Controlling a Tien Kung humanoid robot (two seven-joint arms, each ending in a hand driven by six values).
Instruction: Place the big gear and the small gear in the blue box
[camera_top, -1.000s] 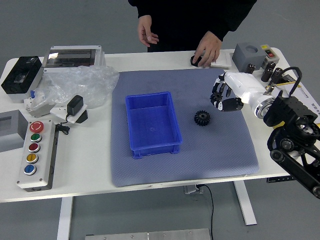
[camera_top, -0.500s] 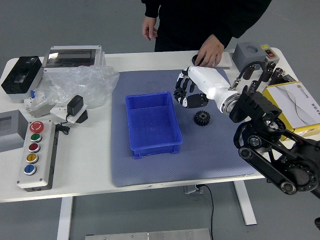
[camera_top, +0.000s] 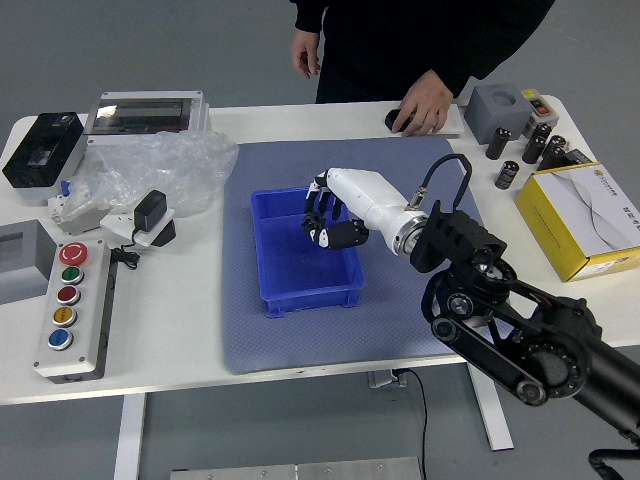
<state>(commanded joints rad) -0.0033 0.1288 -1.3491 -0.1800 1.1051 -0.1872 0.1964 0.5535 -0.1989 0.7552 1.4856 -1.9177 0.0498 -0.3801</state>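
"While we are looking through the head view, where are we holding our right hand (camera_top: 350, 203)?"

"We are hovering it over the blue box (camera_top: 290, 300), toward the box's far right part, and our arm is reaching in from the right."

"Are we gripping anything?"

"We are failing to tell; the angle is hiding whether the hand is wide, narrow or carrying something. We are not making out the other gear, with our hand and arm covering part of the box and the grey mat (camera_top: 270, 345)."

"And the person (camera_top: 420, 40) across the table?"

"We are seeing one hand (camera_top: 427, 103) resting on a dark round object (camera_top: 397, 121), while the other (camera_top: 306, 53) is hanging beyond the far edge."
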